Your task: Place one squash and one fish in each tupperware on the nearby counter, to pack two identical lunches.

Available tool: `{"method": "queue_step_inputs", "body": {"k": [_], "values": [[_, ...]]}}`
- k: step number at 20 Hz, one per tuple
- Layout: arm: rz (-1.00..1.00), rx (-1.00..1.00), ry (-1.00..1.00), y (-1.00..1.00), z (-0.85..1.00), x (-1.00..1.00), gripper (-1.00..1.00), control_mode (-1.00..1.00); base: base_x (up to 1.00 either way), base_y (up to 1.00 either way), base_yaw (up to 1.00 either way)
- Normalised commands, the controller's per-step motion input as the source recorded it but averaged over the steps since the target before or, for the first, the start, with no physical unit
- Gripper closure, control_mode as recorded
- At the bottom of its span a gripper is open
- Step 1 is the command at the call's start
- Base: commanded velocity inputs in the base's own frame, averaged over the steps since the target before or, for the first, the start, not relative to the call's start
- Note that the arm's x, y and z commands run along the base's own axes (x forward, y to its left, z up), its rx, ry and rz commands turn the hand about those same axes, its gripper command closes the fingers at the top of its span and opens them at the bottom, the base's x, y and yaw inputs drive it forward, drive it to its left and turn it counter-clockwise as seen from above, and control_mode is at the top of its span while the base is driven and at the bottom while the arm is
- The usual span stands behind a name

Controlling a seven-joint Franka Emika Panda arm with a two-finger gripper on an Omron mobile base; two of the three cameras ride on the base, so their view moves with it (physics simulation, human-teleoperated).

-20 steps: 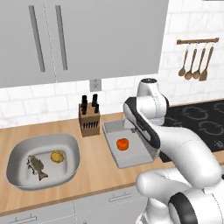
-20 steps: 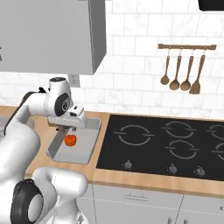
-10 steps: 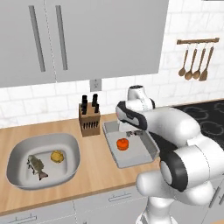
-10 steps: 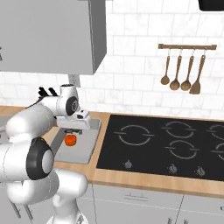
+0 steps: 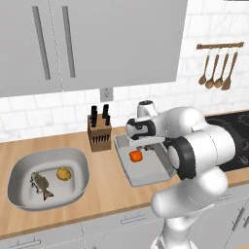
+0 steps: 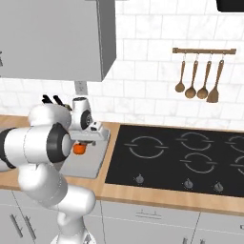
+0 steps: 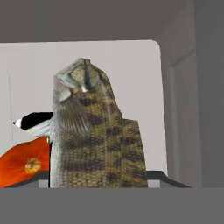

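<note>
Nothing to read here: no lettering, label, brand or number shows on any surface in these views.

The worktop is matt, pale wood, as is the knife block. Both tupperware, the basin and the tray, look like smooth matt grey plastic. The held fish has rough, mottled scales; at its 8 o'clock the orange squash looks smooth.
</note>
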Motion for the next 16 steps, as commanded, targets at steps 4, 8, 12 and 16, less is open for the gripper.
{"method": "queue_step_inputs", "body": {"k": [4,8,12,16], "values": [[0.11,0.00,0.00,-0.07,-0.14,0.15,1.00,-1.00,0.00,0.00,0.00],[0.09,0.03,-0.10,-0.10,0.00,-0.49,1.00,-1.00,0.00,0.00,0.00],[0.01,0.00,0.00,-0.01,0.00,-0.08,-1.00,-1.00,0.00,0.00,0.00],[0.00,0.00,0.00,0.00,0.00,0.00,-1.00,-1.00,0.00,0.00,0.00]]}}
